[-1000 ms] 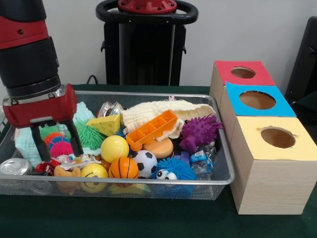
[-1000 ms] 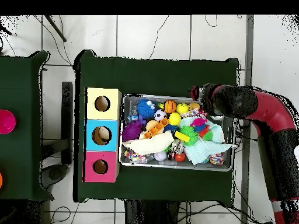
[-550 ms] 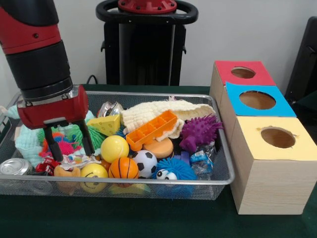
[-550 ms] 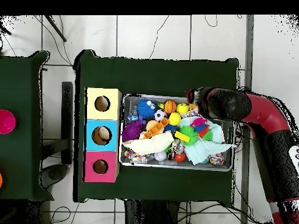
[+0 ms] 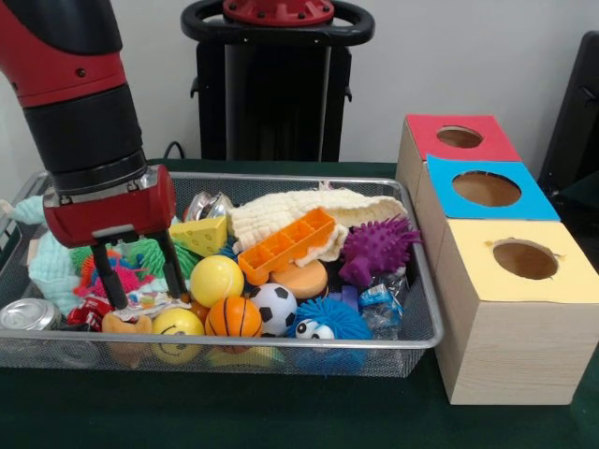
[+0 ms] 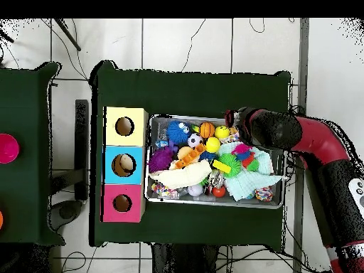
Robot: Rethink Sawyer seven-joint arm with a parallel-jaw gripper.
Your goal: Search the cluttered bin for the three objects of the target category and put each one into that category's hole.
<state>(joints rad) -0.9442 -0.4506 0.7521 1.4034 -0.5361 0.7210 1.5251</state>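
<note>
We've got the gripper [image 5: 143,283] spread open, low over the mesh bin [image 5: 412,341] by the yellow smiley ball [image 5: 178,324] — let's centre over it before pinching.

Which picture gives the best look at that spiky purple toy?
The front view: the purple spiky toy sits unobstructed in the wire bin, spikes clearly visible. The overhead view shows it only as a small purple blob near the boxes.

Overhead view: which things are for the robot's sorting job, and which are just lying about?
For the job: gripper, bin, yellow box, blue box, red box.

Lying about: pink ball, side table.
</note>
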